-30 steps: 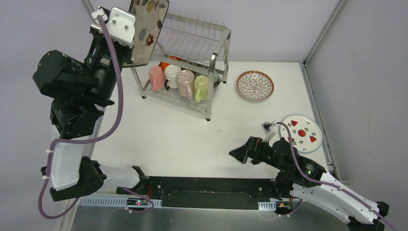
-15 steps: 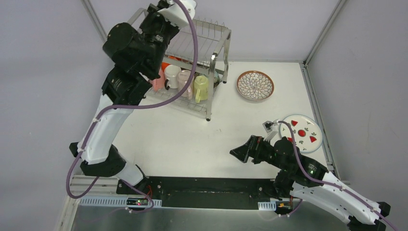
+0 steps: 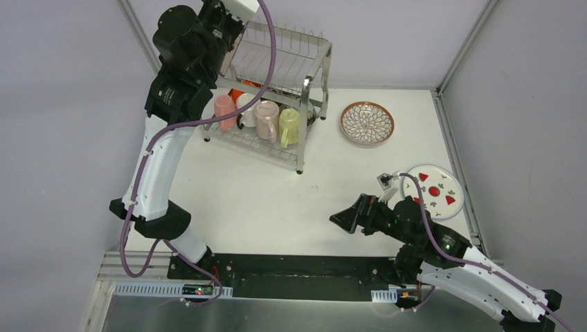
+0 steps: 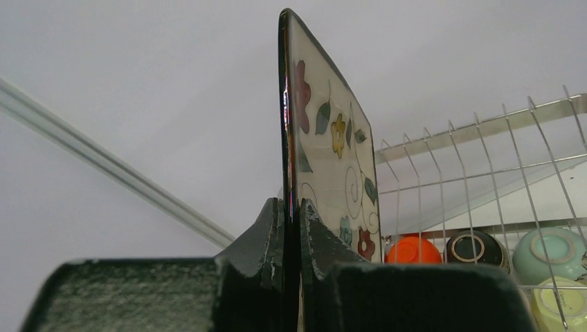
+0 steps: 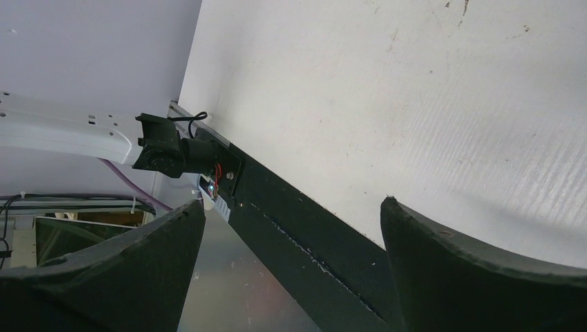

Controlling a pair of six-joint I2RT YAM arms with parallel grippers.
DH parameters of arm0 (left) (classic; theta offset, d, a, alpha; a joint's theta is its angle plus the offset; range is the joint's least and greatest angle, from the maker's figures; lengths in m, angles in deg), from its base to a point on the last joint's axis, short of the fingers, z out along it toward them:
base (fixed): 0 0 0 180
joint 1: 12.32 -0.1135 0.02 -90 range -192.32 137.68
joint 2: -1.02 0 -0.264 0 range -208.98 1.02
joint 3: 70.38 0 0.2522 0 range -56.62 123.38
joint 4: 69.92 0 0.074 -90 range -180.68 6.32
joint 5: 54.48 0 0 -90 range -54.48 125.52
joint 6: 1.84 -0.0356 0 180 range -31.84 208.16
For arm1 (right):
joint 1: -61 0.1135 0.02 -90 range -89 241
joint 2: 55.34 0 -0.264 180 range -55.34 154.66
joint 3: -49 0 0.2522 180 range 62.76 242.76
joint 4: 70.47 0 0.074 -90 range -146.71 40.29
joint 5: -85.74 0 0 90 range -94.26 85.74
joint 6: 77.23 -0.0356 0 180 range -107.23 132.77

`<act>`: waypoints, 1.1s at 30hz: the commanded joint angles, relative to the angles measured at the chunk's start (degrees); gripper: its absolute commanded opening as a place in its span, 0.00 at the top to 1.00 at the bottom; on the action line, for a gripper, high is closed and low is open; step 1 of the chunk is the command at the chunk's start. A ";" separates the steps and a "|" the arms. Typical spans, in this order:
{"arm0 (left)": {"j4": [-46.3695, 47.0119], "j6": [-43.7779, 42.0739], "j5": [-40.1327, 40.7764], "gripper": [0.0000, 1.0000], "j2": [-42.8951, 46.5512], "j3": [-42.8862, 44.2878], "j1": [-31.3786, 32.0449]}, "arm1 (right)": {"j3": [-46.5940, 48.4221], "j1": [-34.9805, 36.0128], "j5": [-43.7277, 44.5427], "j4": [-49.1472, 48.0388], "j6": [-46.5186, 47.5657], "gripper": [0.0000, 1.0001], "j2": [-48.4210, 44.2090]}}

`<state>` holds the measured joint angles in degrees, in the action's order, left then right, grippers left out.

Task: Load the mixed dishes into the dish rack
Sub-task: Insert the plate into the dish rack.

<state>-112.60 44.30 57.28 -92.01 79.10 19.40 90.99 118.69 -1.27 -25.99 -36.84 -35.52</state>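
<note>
Square floral plate [image 4: 332,166], edge pinched by left hand [image 4: 291,211], upright beside dish rack [image 4: 484,126].

Black left end effector [image 4: 291,205] and right end effector [image 5: 292,202] cap white, purple-cabled arms [image 3: 156,173].

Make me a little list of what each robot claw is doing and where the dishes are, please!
Left claw: shut on the square floral plate, held upright beside the dish rack
Right claw: open, empty, over the table
In rack: four mugs, lower tier
On table: brown-rimmed plate, red-marked plate
</note>
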 commanded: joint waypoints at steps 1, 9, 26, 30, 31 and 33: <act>9.50 -3.16 -5.50 1.00 2.01 4.47 -3.52 | -0.30 0.23 -0.32 -0.67 -0.65 0.00 -0.77; 9.20 3.29 -11.22 1.00 -0.45 3.54 -9.09 | 0.68 0.25 -0.49 -1.91 -0.63 0.00 2.07; 11.34 8.99 -13.00 0.99 -7.49 2.06 -12.92 | 1.13 0.27 0.78 -0.26 -0.89 0.00 0.89; 13.26 9.77 -14.93 0.84 -8.81 2.08 -12.92 | 0.71 0.24 1.36 0.17 -1.02 0.00 -0.42; 13.53 10.19 -15.45 0.82 -9.16 2.07 -12.91 | 0.69 0.23 1.41 0.21 -1.02 0.00 -0.59; 13.93 10.86 -16.14 0.81 -9.87 1.99 -12.92 | 0.69 0.23 1.58 0.38 -0.94 0.00 -0.75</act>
<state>-106.79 55.36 42.53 -100.08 79.52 7.78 90.99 118.69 -0.59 -25.55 -37.28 -35.37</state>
